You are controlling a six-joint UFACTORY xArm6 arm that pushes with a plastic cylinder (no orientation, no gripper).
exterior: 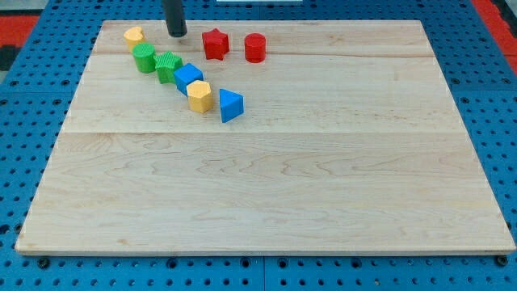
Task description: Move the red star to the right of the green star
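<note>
Camera view, upper left: my tip (176, 34), a bare rod without any claw, sits left of the red star (215, 44); pushing would send it away from the green star (168, 66), into the red cylinder (254, 48).

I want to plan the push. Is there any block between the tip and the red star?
No. My tip stands just to the view's left of the red star, with bare board between them; the green star lies lower, out of that line.

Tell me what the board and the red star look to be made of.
Board: pale wood, apparently unvarnished or matte, with visible grain and seams between planks. Red star: uniform bright red, smooth, no grain showing; likely painted wood or plastic, which I cannot settle.
</note>
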